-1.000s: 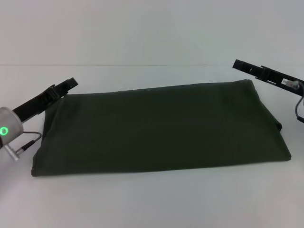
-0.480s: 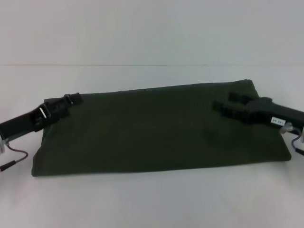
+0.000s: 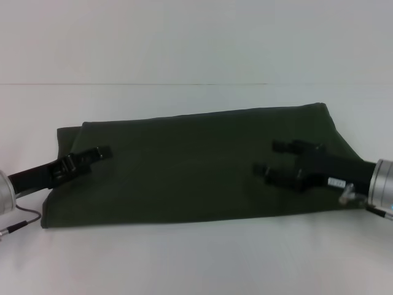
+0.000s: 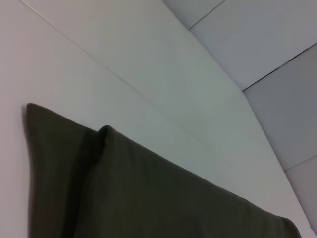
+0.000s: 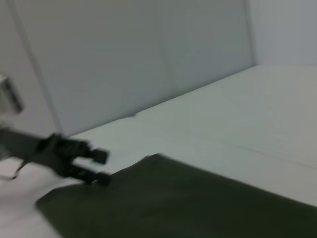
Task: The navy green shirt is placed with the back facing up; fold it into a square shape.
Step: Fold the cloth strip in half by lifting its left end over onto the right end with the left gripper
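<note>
Lying flat on the white table (image 3: 196, 264), the navy green shirt (image 3: 196, 166) is already reduced to a long band running from 9 o'clock to 3 o'clock across the head view, plain side up, with no lettering showing. Its far edge rises slightly toward the 3 o'clock end, and at the 9 o'clock end a lower layer sticks out a little past the upper one, so the fold is not perfectly square there. In my judgement, the band form suggests the sleeves and sides are folded in and the lengthwise fold is what remains.

Left tool (image 3: 101, 151): reaching in from 8 o'clock, low over the cloth near the shirt's 9 o'clock end, tips pointing toward the centre. Its fingers are wide open with nothing between them; whether they touch the cloth cannot be told.

Right tool (image 3: 268, 158): reaching in from 4 o'clock, over the shirt's 3 o'clock half, well inside the edge. Its two fingers stand spread wide apart, empty, and are held several centimetres above the fabric.

Placement assessment: both tools sit over the cloth rather than beside it, one at each end of the band, which reads as preparation either to press the band flat or to take an end for the final fold. The left wrist view shows the stepped corner and long far edge of the shirt against the table.
</note>
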Robot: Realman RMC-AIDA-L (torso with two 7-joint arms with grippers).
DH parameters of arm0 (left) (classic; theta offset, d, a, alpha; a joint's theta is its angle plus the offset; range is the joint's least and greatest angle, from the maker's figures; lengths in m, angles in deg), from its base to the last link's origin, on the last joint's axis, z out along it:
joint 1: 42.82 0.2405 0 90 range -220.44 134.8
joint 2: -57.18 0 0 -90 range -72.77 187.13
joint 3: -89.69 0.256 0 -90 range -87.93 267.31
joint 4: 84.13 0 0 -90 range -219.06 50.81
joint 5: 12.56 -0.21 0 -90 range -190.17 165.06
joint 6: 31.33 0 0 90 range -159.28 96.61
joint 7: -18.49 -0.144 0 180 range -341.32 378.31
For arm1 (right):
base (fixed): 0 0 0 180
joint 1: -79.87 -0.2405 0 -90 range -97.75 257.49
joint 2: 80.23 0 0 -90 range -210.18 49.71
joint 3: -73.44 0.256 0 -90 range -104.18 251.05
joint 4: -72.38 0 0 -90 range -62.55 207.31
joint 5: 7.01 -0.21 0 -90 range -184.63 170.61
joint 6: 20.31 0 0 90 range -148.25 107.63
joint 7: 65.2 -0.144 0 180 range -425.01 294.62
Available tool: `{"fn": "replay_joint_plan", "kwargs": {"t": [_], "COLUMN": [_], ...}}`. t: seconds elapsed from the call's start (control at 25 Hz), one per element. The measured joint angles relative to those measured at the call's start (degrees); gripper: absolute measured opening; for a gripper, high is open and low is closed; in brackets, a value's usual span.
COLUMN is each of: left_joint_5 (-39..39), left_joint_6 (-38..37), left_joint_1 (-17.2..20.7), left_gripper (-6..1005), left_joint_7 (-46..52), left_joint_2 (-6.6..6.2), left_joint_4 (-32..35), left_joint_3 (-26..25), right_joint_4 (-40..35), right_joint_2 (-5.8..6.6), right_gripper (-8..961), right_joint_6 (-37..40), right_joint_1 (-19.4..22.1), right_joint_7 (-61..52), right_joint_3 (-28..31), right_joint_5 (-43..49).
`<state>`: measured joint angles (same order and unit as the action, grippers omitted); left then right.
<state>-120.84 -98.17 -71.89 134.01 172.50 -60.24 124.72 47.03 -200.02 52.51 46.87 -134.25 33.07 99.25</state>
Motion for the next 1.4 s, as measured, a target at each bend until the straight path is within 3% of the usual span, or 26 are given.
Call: {"fn": "replay_joint_plan", "kwargs": {"t": [0.32, 1.04, 1.4], "left_joint_5": [0.0, -0.4, -0.8], "left_joint_6": [-0.3, 9.3, 10.1], "left_joint_1": [0.5, 0.5, 0.7], "left_gripper": [916, 915, 915], "left_joint_7": [0.1, 0.5, 0.9], "left_joint_2": [-0.34, 0.25, 0.22], "left_joint_4": [0.2, -0.1, 0.2], "left_joint_3": [0.0, 1.8, 1.4], "right_joint_4": [-0.1, 0.0, 0.0], "right_joint_2": [-0.29, -0.27, -0.27], "right_gripper": [831, 827, 824], "right_joint_6": [2.4, 2.2, 2.4], "right_joint_1": [0.1, 0.3, 0.3], "right_joint_7": [7.1, 7.4, 7.4], "right_joint_3": [-8.5, -8.3, -8.2], "right_joint_5": [-0.1, -0.5, -0.4]}}
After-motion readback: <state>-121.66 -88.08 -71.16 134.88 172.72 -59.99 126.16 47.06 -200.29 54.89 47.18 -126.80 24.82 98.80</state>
